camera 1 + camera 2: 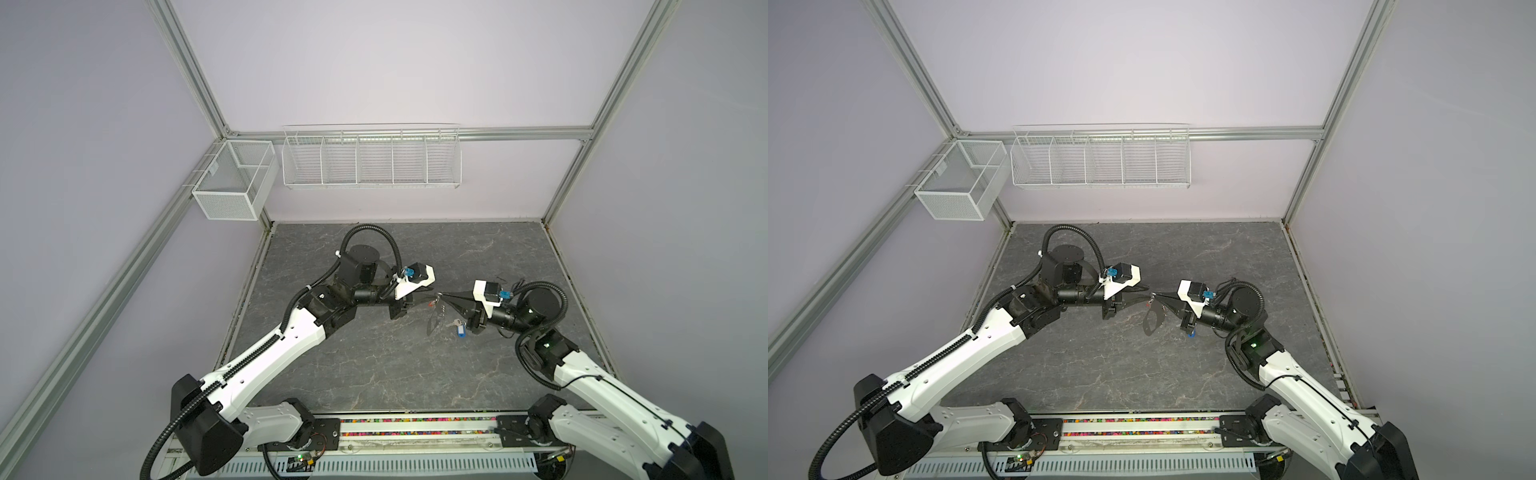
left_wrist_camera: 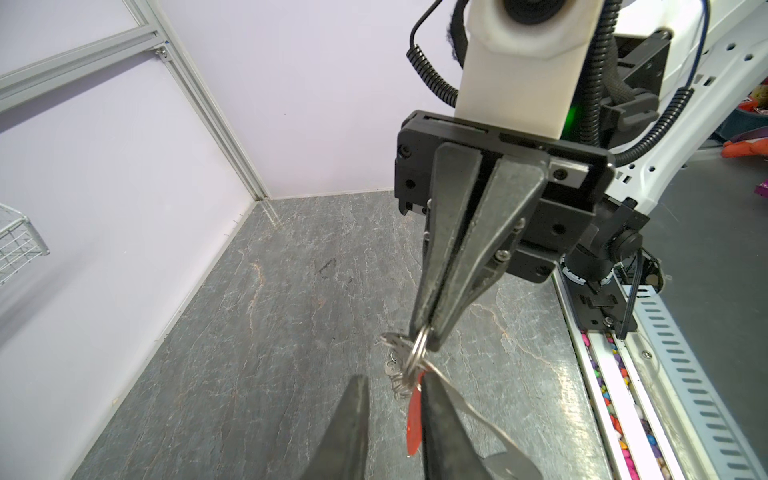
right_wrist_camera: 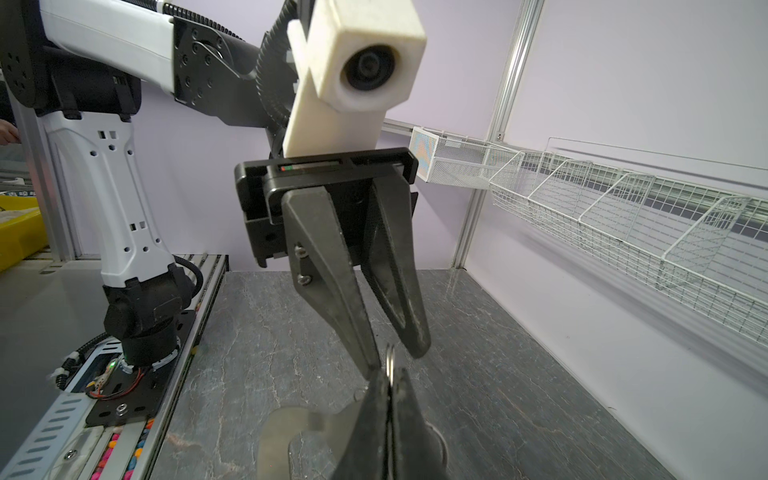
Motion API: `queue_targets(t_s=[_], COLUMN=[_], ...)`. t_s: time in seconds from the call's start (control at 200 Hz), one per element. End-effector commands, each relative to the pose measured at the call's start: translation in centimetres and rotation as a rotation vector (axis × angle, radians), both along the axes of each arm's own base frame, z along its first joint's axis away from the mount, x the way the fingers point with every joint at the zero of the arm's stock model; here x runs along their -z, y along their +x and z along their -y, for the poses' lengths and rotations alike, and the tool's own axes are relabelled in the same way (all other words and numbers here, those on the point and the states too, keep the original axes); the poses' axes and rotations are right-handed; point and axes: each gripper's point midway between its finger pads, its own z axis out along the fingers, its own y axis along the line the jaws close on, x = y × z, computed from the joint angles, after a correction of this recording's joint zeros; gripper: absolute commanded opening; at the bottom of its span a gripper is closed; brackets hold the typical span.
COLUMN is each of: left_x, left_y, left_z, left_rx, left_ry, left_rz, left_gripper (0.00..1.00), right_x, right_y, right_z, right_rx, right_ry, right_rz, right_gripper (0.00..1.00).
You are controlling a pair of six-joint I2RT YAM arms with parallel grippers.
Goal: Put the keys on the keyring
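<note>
Right gripper (image 2: 424,337) is pressed together on a metal ring (image 2: 419,351) at the top of the keyring (image 3: 272,436), which hangs over the table (image 1: 374,365) with its long axis pointing down. Left gripper (image 3: 395,358) stands partly spread, one finger (image 2: 436,424) just beside the red-tagged key (image 2: 414,419). Blue-tagged key (image 1: 458,330) lies on the table. Mesh basket (image 1: 224,205) and wire rack (image 1: 374,166) hang on the wall (image 1: 415,83)

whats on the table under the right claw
A key with a blue tag lies on the table below the right claw, plain in a top view. In a top view the claw's body covers most of it, leaving only a sliver of the blue tag.
</note>
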Motion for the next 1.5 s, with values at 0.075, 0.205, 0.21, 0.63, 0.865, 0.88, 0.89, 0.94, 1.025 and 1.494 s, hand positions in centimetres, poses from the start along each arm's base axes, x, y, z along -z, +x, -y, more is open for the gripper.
queue_targets(t_s=[0.075, 0.205, 0.21, 0.63, 0.865, 0.88, 0.89, 0.94, 1.025, 1.494], left_x=[-1.6, -1.4, -1.4, 0.9, 1.3, 1.2, 1.2, 1.0, 1.0, 0.7], left_y=[-0.4, -0.5, -0.6, 0.6, 0.5, 0.5, 0.6, 0.6, 0.4, -0.2], left_z=[0.4, 0.6, 0.7, -0.6, -0.9, -0.8, -0.9, -0.7, -0.4, 0.7], left_rx=[0.051, 0.071, 0.072, -0.045, -0.083, -0.084, -0.085, -0.087, -0.08, -0.054], left_ry=[-0.036, -0.032, -0.032, 0.293, 0.39, 0.392, 0.394, 0.405, 0.421, 0.433], left_rz=[0.026, 0.016, 0.016, 0.08, 0.057, 0.057, 0.056, 0.052, 0.032, 0.004], left_gripper=[0.17, 0.03, 0.03, 0.0, 0.0, 0.0, 0.0, 0.0, 0.0, 0.0], right_x=[-0.8, -1.0, -1.0, 0.7, 0.7, 0.8, 0.8, 0.8, 1.0, 0.7], right_y=[-0.5, -0.5, -0.5, 1.7, 1.0, 1.0, 1.0, 0.9, 0.7, 1.3], right_z=[-0.3, -0.3, -0.3, 1.8, 1.3, 1.3, 1.2, 0.9, 0.5, -0.4], right_rx=[-0.043, -0.041, -0.041, 0.183, 0.146, 0.142, 0.139, 0.121, 0.102, 0.092], right_ry=[0.023, 0.028, 0.029, -0.108, -0.138, -0.139, -0.139, -0.141, -0.138, -0.098], right_rz=[0.008, 0.013, 0.014, 0.031, 0.048, 0.046, 0.047, 0.046, 0.041, 0.017], right_gripper=[0.07, 0.07, 0.07, 0.28, 0.28, 0.27, 0.27, 0.27, 0.26, 0.21])
